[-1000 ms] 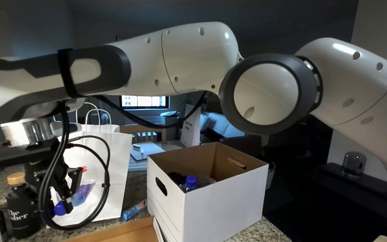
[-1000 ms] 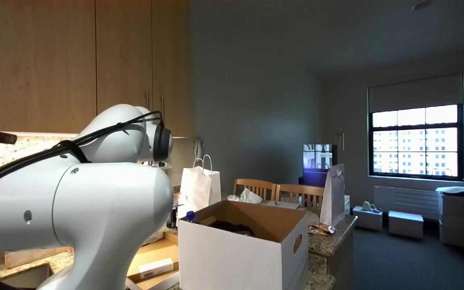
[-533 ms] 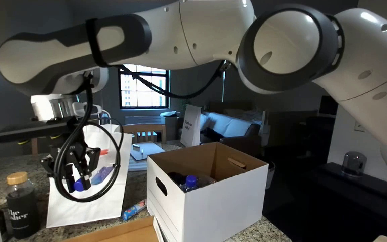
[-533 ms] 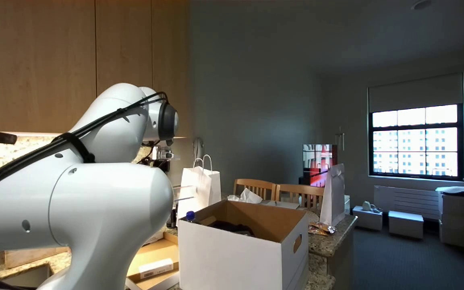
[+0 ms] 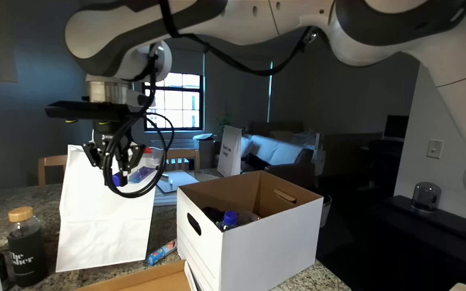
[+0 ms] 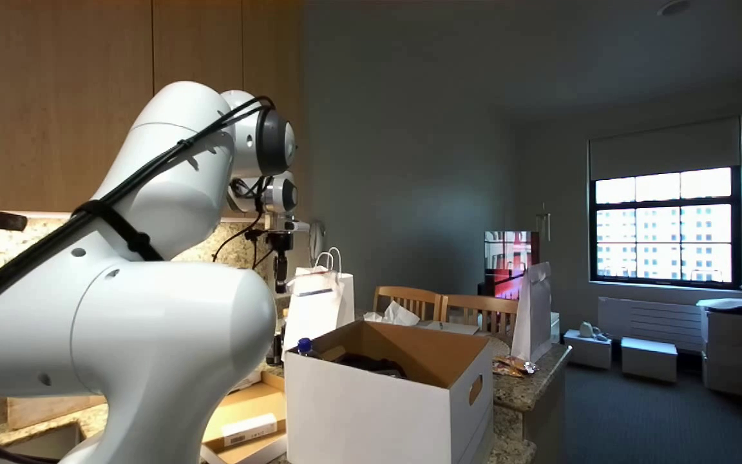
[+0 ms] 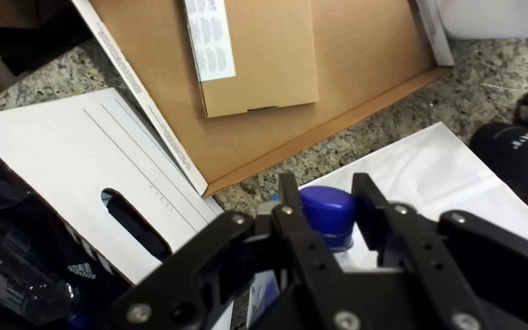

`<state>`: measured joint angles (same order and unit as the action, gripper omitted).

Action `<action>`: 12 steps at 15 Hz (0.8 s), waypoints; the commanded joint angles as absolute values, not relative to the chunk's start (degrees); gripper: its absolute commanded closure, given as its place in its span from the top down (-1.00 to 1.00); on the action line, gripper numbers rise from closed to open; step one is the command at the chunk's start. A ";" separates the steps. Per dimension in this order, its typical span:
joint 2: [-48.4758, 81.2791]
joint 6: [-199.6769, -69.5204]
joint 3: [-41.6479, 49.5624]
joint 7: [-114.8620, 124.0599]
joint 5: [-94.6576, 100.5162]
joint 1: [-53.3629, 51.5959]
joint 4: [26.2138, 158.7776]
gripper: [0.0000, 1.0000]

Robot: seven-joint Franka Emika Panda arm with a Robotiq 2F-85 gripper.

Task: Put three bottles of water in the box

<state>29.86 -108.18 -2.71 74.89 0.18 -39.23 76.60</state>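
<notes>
a small clear plastic bottle with a bluish label [image 5: 142, 173] is gripped by the claw [image 7: 324, 195] only at its blue cap [image 7: 327, 213]; it is held tilted, well apart from the large white cardboard box [image 5: 273, 246], where a nearly upright clear bottle [image 5: 229, 220] and a lying clear bottle [image 7: 21, 275] are seen, so this one is probably the third. because only the cap is pinched, the bottle may be twisted or lost if a quick swing is made, and the white paper bag [image 5: 103, 242], close by, tipped. if the lift is too low, the box rim may be struck.
</notes>
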 commanded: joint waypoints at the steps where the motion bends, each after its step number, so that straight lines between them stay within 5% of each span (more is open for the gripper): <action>1: 19.78 -119.29 -3.31 74.32 -7.18 -35.16 90.44 -0.74; 12: -1.46 -147.97 -7.72 80.96 -16.86 -19.72 120.13 -0.74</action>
<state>6.54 -141.63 -5.67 78.68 -12.75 -23.70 109.13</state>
